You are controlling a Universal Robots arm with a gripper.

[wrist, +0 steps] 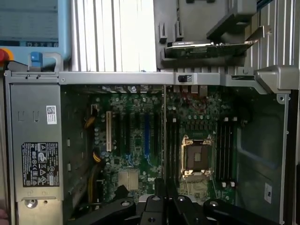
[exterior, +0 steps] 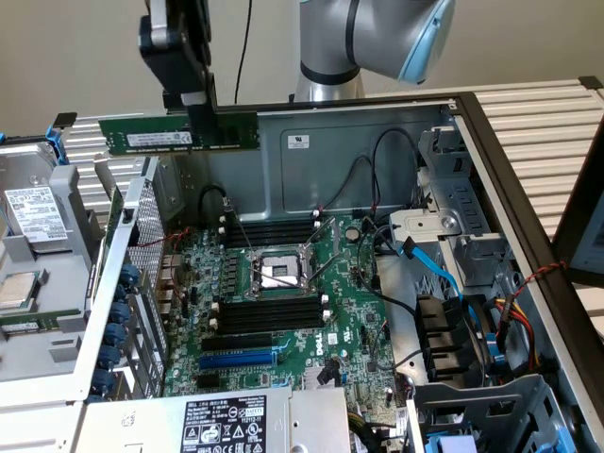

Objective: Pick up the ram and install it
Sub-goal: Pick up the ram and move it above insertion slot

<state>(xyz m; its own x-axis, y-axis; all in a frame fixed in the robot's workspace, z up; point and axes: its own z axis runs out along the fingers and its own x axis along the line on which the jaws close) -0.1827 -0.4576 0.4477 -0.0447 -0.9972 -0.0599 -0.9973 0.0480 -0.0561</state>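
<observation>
Hanging over the far-left corner of the open computer case (exterior: 453, 106), the gripper (exterior: 201, 127) is clamped shut on the ram (exterior: 151, 134). It pinches the stick a little off its middle, toward the exterior view's right. The green stick lies level with its long side running left to right. It sits up at the height of the case's far rim, well above the motherboard (exterior: 354, 311) and not seated in any slot. Its white label faces the exterior camera, just left of the fingers. Down on the board, the CPU socket (exterior: 280, 272) stands open with its metal frame showing. One bank of long black memory slots (exterior: 269, 229) lies on its far side and another bank (exterior: 269, 314) on its near side. Nearer still lies the blue expansion slot (exterior: 236, 360), and nearest of all sits the power supply (exterior: 226, 425) with its black sticker. To the right, a blue cable (exterior: 439, 269) loops over the drive bays. The silver robot arm (exterior: 377, 38) stands behind the case. From the wrist camera the socket (wrist: 197, 157) shows beside the gripper's dark linkages (wrist: 154, 206).
</observation>
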